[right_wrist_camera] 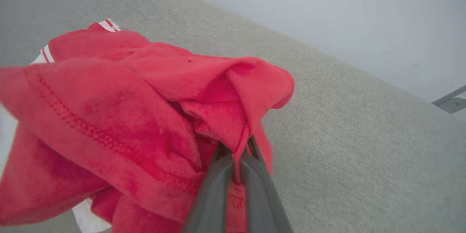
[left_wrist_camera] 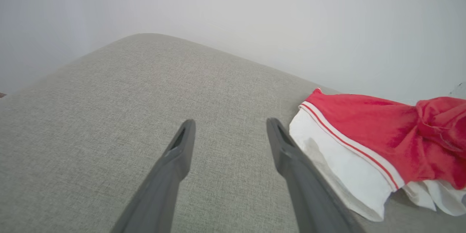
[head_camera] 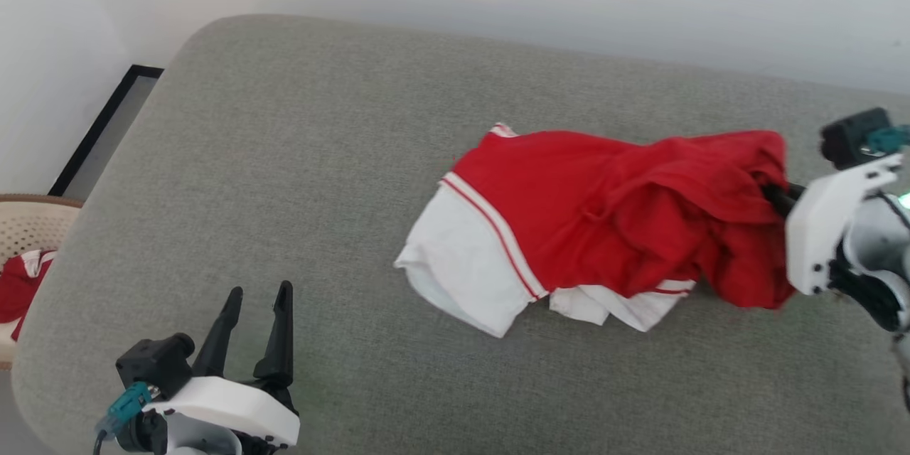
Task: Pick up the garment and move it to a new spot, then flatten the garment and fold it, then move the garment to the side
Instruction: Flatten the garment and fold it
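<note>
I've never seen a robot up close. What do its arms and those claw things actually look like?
Each ends in two long, tapering dark fingers set in a white shell. The left gripper carries a black block with a teal plug; the right gripper has the same, on a silvery-grey forearm with black joints.

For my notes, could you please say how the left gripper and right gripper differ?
The left gripper stands open; the right gripper is shut on the garment. The left gripper is over bare cushion, apart from the garment; the right gripper sits in its red folds. Both have long dark fingers.
</note>
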